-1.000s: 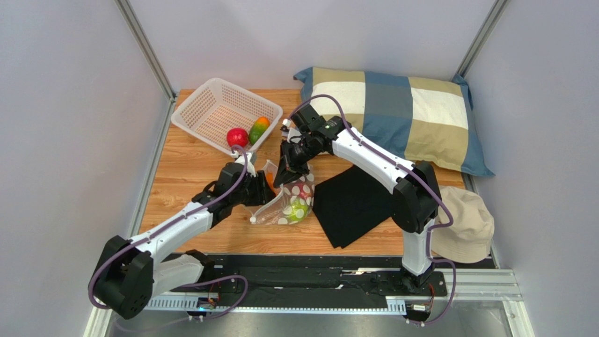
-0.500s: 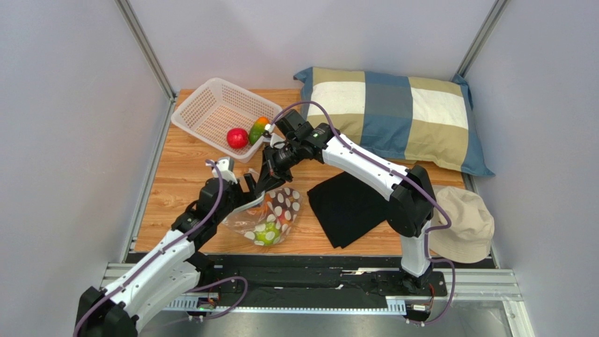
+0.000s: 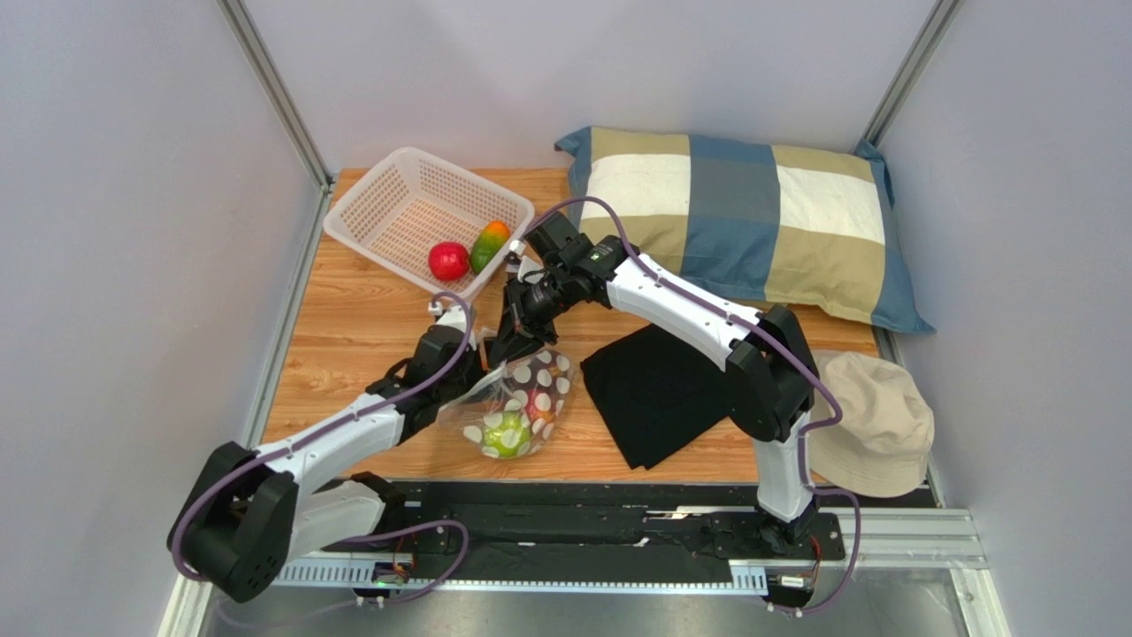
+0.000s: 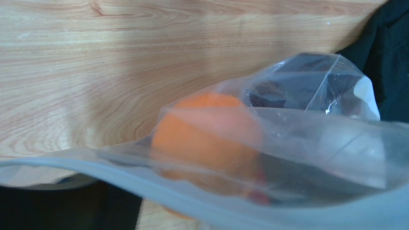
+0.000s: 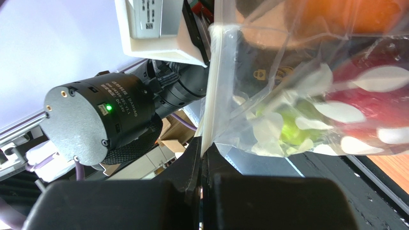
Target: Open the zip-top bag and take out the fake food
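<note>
zip-top bag (image 3: 525, 396) mid-table, near side, fake food (image 3: 505, 434) inside. right gripper (image 3: 512, 345) pinched on its rim — left gripper (image 3: 477, 374) can't tell. Risk: fruit weight pulls slick film out of 1 pinch — bag drops.

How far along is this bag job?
Done: a red plastic fruit and an orange-green plastic fruit lie in the white lattice basket. In hand: right tool pinches the clear polka-dot zip-top bag, left tool beside it. Remaining: orange fruit and green fruit inside.
</note>
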`<state>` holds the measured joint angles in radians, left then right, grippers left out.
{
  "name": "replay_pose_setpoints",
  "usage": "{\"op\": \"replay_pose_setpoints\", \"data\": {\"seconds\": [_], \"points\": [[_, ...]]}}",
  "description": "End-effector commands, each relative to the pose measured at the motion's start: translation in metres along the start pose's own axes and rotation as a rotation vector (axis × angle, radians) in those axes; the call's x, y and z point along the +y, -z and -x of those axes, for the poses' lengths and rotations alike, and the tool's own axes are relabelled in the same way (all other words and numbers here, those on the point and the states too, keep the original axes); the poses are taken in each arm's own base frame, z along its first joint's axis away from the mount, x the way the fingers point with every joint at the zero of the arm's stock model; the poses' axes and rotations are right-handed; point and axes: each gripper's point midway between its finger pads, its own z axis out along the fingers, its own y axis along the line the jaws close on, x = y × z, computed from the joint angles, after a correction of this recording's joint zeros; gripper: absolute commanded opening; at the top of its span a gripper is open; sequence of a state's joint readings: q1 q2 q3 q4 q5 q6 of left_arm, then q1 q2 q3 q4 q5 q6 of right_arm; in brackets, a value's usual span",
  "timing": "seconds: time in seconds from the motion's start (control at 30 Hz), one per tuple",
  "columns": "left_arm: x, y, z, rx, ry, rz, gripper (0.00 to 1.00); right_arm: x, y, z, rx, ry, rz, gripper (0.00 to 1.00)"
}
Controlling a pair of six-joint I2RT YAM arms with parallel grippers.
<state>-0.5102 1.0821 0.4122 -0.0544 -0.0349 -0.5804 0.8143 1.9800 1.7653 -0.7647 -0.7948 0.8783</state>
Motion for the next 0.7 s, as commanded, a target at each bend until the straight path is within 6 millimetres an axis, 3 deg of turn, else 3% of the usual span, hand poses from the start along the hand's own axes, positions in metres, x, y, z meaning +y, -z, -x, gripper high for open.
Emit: {"op": "replay_pose_setpoints", "data": {"seconds": [0.0, 0.03, 0.07, 0.1, 0.13, 0.2, 0.23, 0.27, 0.33, 0.5, 0.67], "points": [[-0.006, -0.010, 0.012, -0.006, 0.015, 0.009, 0.56, 0.002, 0.007, 0.002, -0.014, 0.018, 0.016, 0.00], [-0.007, -0.010, 0.013, 0.003, 0.018, 0.012, 0.37, -0.002, 0.010, 0.006, -0.030, 0.014, 0.004, 0.00], [-0.008, -0.006, 0.009, 0.033, 0.014, 0.003, 0.28, -0.005, 0.012, 0.009, -0.040, 0.015, -0.007, 0.00], [-0.011, -0.001, 0.010, 0.039, 0.005, -0.006, 0.25, -0.008, 0.015, 0.011, -0.050, 0.034, -0.018, 0.00], [-0.017, 0.008, 0.021, 0.009, 0.007, -0.024, 0.15, -0.014, 0.019, 0.016, -0.071, 0.032, -0.047, 0.00], [-0.027, 0.024, 0.018, 0.046, 0.010, -0.075, 0.10, -0.023, 0.022, 0.022, -0.098, 0.048, -0.096, 0.00], [-0.040, 0.039, 0.035, 0.003, 0.011, -0.116, 0.01, -0.029, 0.024, 0.022, -0.094, 0.062, -0.121, 0.00], [-0.042, 0.048, 0.030, 0.040, 0.012, -0.126, 0.00, -0.027, 0.026, 0.024, -0.102, 0.077, -0.127, 0.00], [-0.055, 0.069, 0.044, 0.004, 0.011, -0.178, 0.00, -0.034, 0.028, 0.026, -0.105, 0.102, -0.165, 0.00], [-0.059, 0.104, 0.041, 0.023, 0.040, -0.206, 0.00, -0.032, 0.035, 0.031, -0.127, 0.133, -0.179, 0.00], [-0.063, 0.149, 0.052, -0.042, 0.085, -0.232, 0.00, -0.034, 0.037, 0.033, -0.145, 0.155, -0.195, 0.00]]}}
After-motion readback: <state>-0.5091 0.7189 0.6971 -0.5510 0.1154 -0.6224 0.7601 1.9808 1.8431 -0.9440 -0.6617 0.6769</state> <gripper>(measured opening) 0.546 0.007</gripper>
